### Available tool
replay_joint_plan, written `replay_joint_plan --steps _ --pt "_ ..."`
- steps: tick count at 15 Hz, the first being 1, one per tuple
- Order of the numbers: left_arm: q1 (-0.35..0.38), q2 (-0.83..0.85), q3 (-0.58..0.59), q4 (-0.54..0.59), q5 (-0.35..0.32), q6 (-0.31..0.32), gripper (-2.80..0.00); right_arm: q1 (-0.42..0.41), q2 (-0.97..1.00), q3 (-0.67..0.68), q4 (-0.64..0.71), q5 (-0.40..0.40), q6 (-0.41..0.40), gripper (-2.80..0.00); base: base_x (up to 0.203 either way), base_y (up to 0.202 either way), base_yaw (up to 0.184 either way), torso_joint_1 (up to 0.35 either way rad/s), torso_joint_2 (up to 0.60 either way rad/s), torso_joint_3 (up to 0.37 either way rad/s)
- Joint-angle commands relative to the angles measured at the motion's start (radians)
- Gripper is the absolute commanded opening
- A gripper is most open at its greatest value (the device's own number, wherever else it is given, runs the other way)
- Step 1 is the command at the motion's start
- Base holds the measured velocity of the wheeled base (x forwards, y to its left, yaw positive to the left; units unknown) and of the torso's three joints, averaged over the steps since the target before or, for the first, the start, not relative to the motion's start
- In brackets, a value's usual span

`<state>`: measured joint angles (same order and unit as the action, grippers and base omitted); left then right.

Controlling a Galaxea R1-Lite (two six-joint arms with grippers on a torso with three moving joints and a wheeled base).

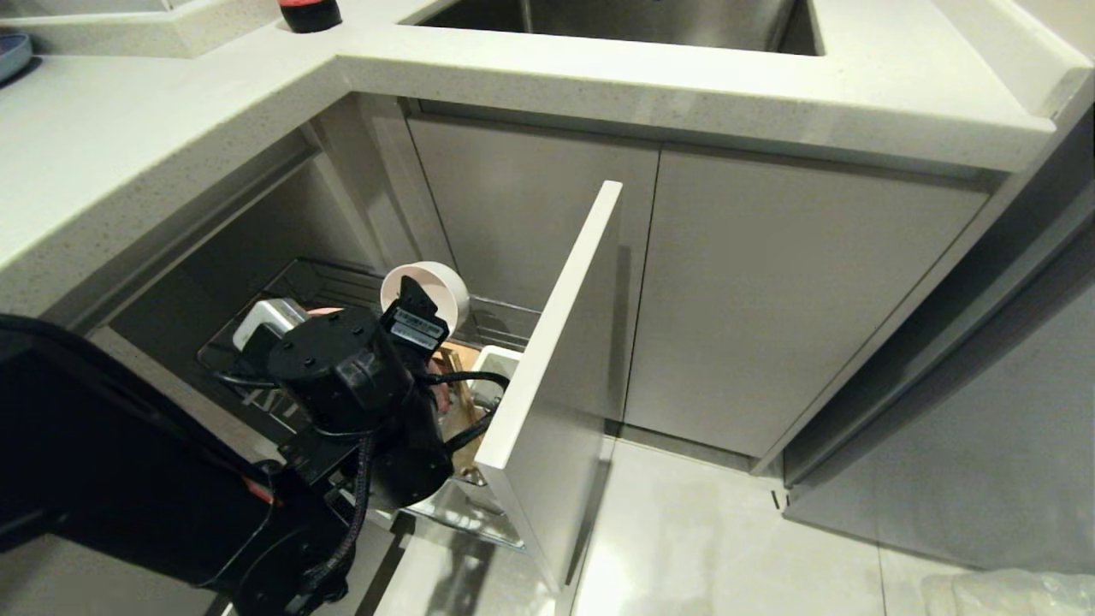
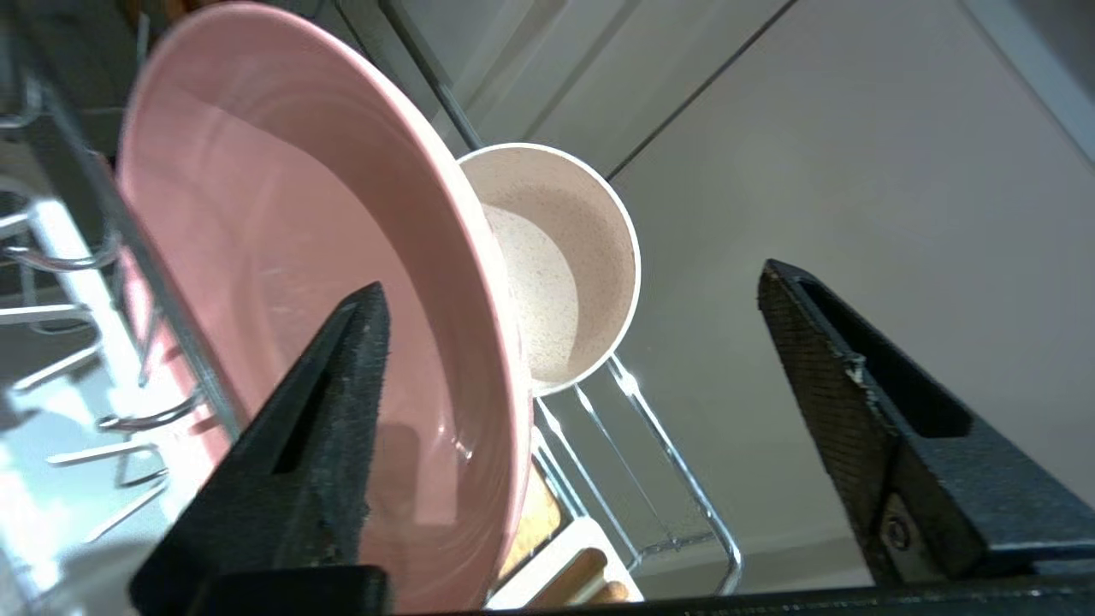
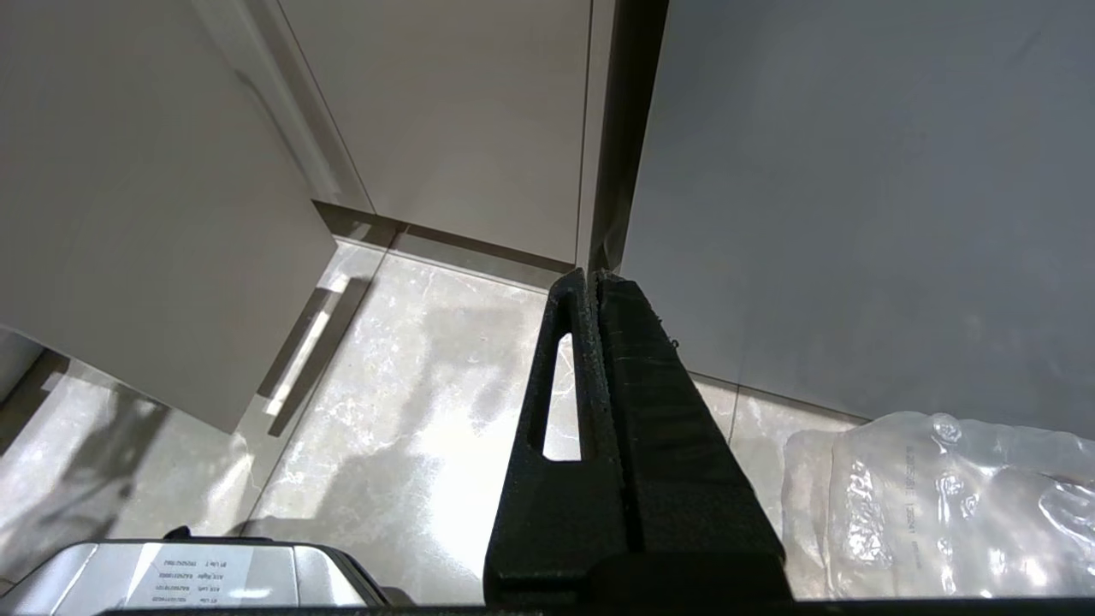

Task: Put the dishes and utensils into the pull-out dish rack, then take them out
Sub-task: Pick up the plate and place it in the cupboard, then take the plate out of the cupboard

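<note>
Left wrist view: left gripper [image 2: 569,291] wide open, holding nothing. Pink plate [image 2: 282,282] standing on its edge in the dish rack [image 2: 684,488], its rim between the two fingers [image 2: 325,419], near the left one. Cream bowl [image 2: 560,257] just behind the plate, on its side. Chopsticks [image 2: 586,577] in the white cup below. Right gripper [image 3: 599,295] shut tight, empty, over the floor.

Three cameras, one corner cabinet

The head camera looked down on the dish rack [image 1: 479,445]; the left wrist camera sat close inside it, sharing the bowl [image 1: 436,287]; the right faced the floor [image 3: 411,445].
</note>
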<state>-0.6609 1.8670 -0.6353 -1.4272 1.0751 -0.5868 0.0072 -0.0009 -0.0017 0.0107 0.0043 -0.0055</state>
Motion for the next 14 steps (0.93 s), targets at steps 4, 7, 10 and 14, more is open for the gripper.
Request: replay_joint_plan --steps 4,7,10,14 --pt "-0.026 -0.108 0.057 0.032 0.035 -0.001 0.0 0.0 -0.001 0.0 0.0 0.0 -0.001 -2.8 0.0 0.0 0.0 0.0 0.0 0.0" --pt "-0.025 -0.161 0.094 0.034 0.034 0.002 0.0 0.0 -0.001 0.0 0.0 0.0 -0.001 -2.8 0.0 0.0 0.0 0.0 0.0 0.0" --pt "-0.025 -0.227 0.133 0.035 0.034 0.008 0.0 0.0 -0.001 0.0 0.0 0.0 -0.001 -2.8 0.0 0.0 0.0 0.0 0.0 0.0" --pt "-0.022 -0.319 0.151 0.036 0.034 0.045 0.0 0.0 -0.001 0.0 0.0 0.0 -0.001 -2.8 0.0 0.0 0.0 0.0 0.0 0.0"
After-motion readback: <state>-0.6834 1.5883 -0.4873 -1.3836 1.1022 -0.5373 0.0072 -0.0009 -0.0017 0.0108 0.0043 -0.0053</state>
